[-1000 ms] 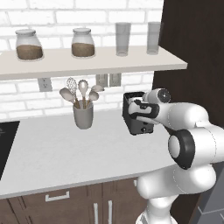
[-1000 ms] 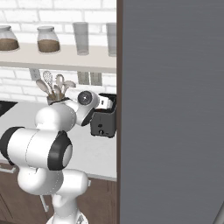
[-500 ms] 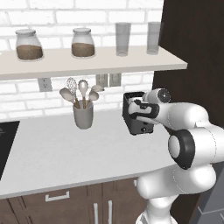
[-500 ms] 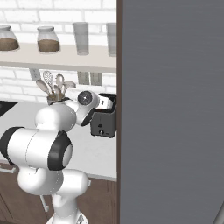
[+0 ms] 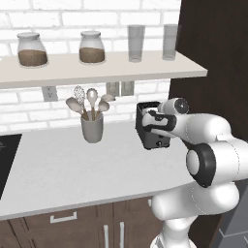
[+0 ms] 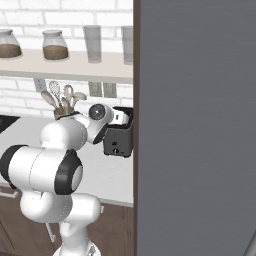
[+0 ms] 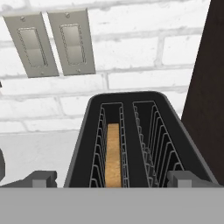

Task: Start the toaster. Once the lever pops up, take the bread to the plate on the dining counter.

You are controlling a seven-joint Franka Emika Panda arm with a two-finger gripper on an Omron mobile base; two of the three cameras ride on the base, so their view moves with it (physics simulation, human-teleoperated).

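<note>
Nothing has moved since the earlier frames: arm, toaster and everything on the desk sit exactly as they did a second ago.

Left base view: the toaster [image 5: 154, 127] stands on the pale desk [image 5: 58, 169] at about 3 o'clock from the grey utensil cup [image 5: 92, 127], well apart from it, close to the brick wall and the dark cabinet side. The white arm bends in from 4 o'clock and the tool [image 5: 151, 117] hovers over the toaster's top, its body covering part of the near edge. Above, a shelf [image 5: 97, 68] carries two jars [image 5: 32, 49] and two glasses [image 5: 136, 42].

Right base view: the toaster [image 6: 119, 139] sits just left of a tall grey panel [image 6: 195, 125], with its small light knob facing the camera. The tool [image 6: 119, 118] is right above the toaster's top, at its 12 o'clock; the utensil cup [image 6: 64, 111] is partly hidden behind the arm, at 9 o'clock from the toaster.

Hand view: the camera looks at a slant down into the toaster [image 7: 131, 144]. The bread [image 7: 113, 155] stands sunk in the left slot; the right slot holds nothing. The tool [image 7: 111, 178] is released, its fingertips [image 7: 43, 178] spread wide at 7 and 5 o'clock, flanking the toaster's near end and gripping nothing. Two light switches [image 7: 50, 43] sit on the brick at 11 o'clock.
</note>
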